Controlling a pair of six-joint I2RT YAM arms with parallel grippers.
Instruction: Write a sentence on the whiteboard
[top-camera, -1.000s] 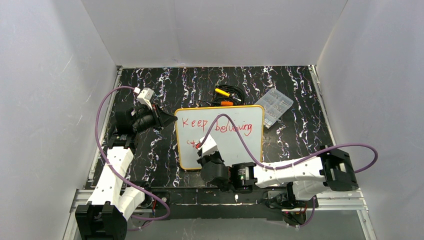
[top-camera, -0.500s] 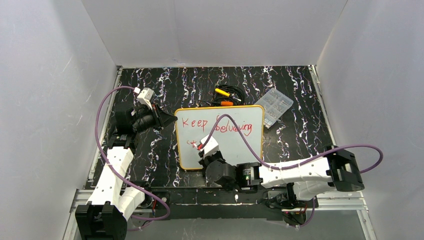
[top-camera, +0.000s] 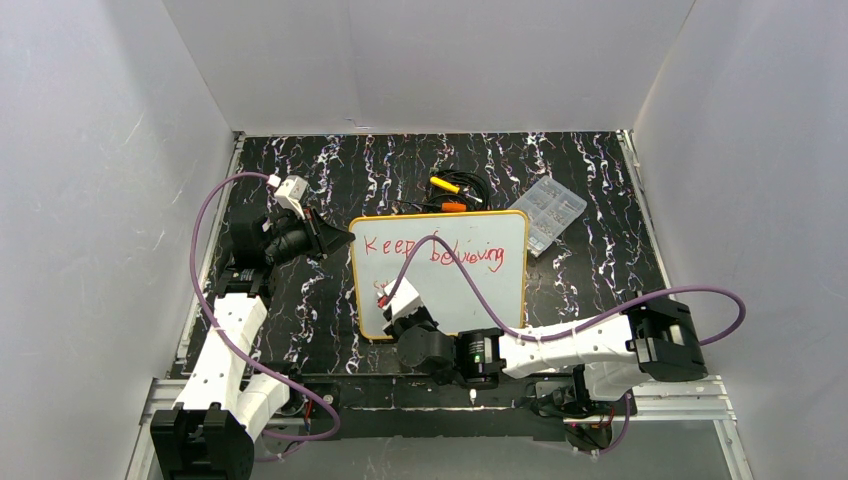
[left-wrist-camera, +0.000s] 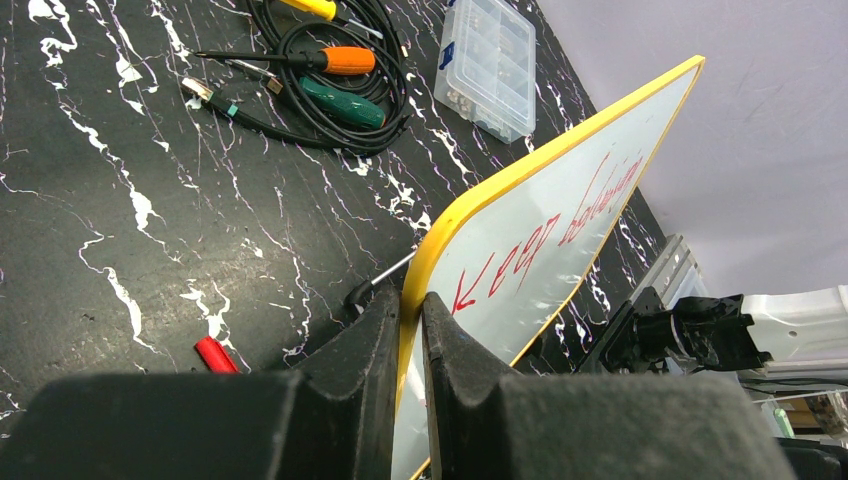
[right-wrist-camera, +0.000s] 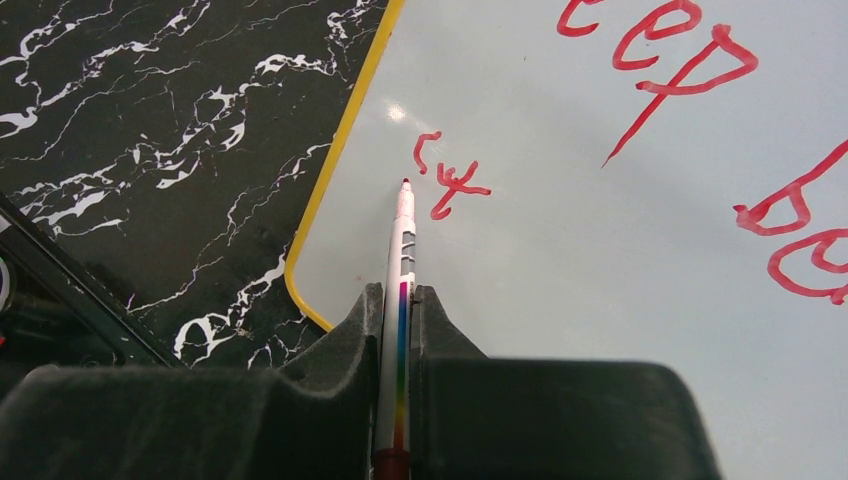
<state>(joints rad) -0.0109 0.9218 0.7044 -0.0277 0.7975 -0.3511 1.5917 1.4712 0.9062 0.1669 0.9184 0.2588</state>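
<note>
Left gripper (left-wrist-camera: 410, 308) pinched shut on the yellow rim of the whiteboard (top-camera: 480, 290) at its far-left corner; board sits in the middle of the table (top-camera: 600, 250). Right gripper (right-wrist-camera: 398, 296) closed on a white marker (right-wrist-camera: 403, 235). Marker tip sits just beside the red "st" that starts the second line of the sentence (right-wrist-camera: 450, 187).

Plain white walls (top-camera: 430, 60), black white-veined marble tabletop (top-camera: 600, 262), even light

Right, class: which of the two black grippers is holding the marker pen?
The right gripper: it is shut on the white, rainbow-striped marker pen. The left gripper instead clamps the yellow rim of the glossy white whiteboard.
</note>
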